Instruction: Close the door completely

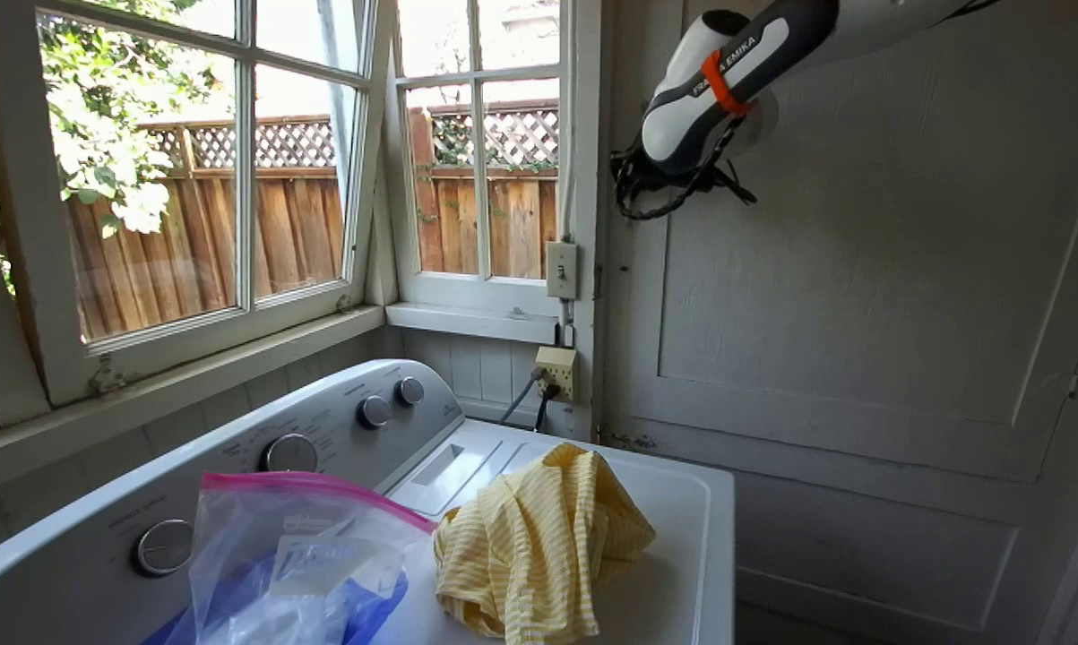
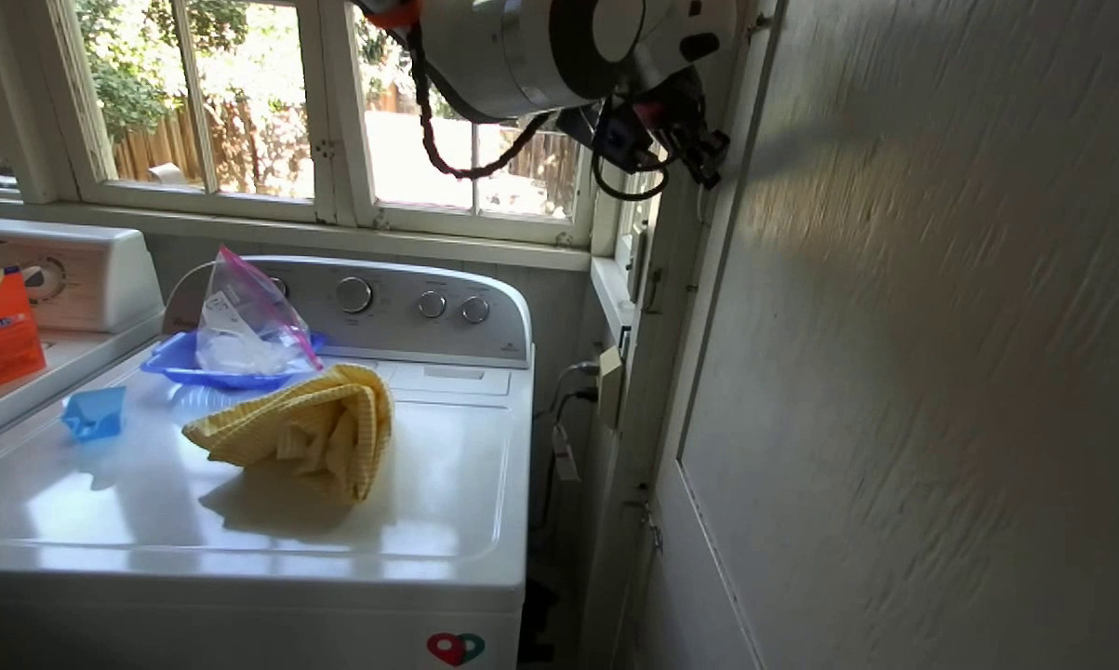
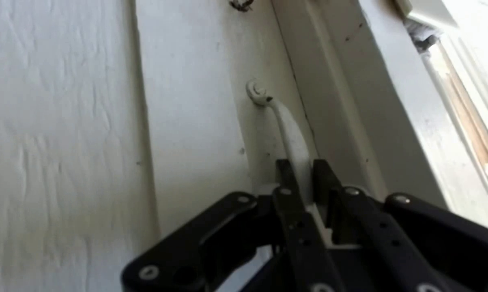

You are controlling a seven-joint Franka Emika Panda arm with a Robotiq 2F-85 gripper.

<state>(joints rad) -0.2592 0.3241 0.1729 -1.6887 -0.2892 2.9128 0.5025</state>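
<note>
One off-white door point(image 1: 843, 269): stood along the right in both exterior views, next to the window point(image 1: 476, 288), its top cut off; whether it sat fully closed, I couldn't tell.
Handle point(image 3: 293, 140): plain only in the wrist view, a curved white pull near the door's edge.
Light switch point(image 1: 562, 270): face-on in an exterior view, just beside the window.
Orange box point(image 2: 1, 340), blue cup point(image 2: 94, 414): both in an exterior view alone, the box cut off at the border, the cup on the white machine point(image 2: 457, 465).
Blue tray point(image 2: 182, 363): rim showing in an exterior view, a pink-topped plastic bag point(image 2: 252, 321) on it hiding part.
Yellow striped cloth point(image 1: 539, 537): lay crumpled on the machine, near the bag.
Handle's lower end: lost to me behind the gripper point(image 3: 303, 165).
Jaws: narrow, one black finger point(image 3: 285, 174) close on each side of the handle, holding it as far as I could see.
Gripper from outside: small, dark and hard to make out.
Arm point(image 1: 682, 139): reached in from the top in both exterior views, its upper links out of frame, and sloped down to the door's window-side edge, a black cable point(image 2: 471, 173) looping beneath.
</note>
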